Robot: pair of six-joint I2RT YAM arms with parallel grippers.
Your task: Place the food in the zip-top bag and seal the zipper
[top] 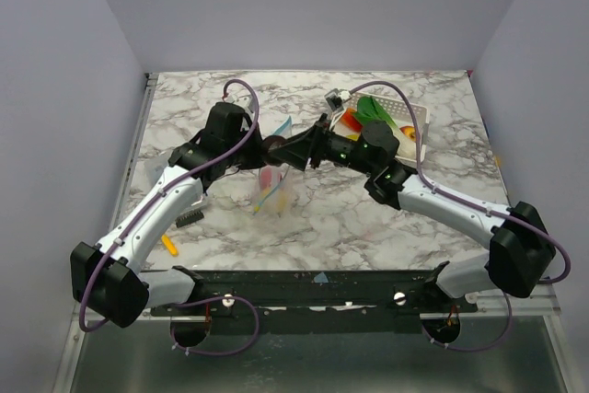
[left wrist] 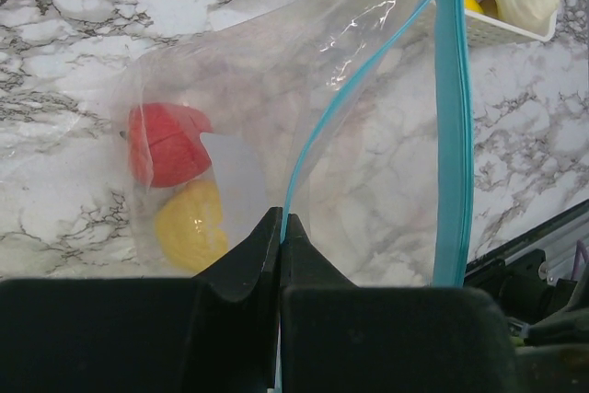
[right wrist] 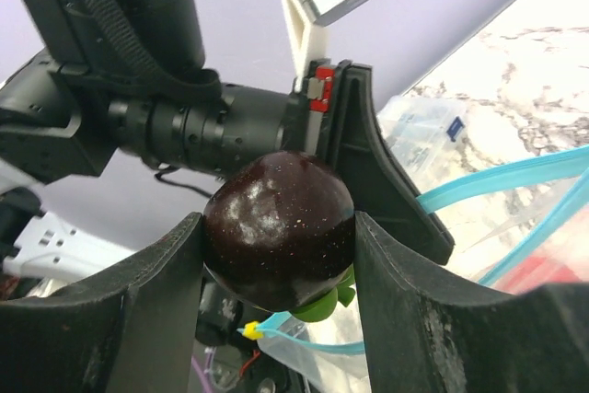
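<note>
The zip-top bag (top: 274,189) hangs open from my left gripper (top: 260,156), just above the table. In the left wrist view my left gripper (left wrist: 281,220) is shut on the mouth edge of the bag (left wrist: 258,117), right at the light blue zipper (left wrist: 453,135). A red food piece (left wrist: 166,143) and a yellow one (left wrist: 189,223) lie inside the bag. My right gripper (top: 279,147) is shut on a dark purple fruit (right wrist: 279,232) with a green leaf. It holds the fruit above the bag's mouth, with the zipper (right wrist: 497,181) just below and the left gripper close beside.
The white perforated basket (top: 419,121) stands at the back right with green (top: 373,108) and red-orange (top: 352,123) food in it; its corner shows in the left wrist view (left wrist: 515,32). A small orange piece (top: 168,244) and a dark object (top: 189,216) lie near the left arm.
</note>
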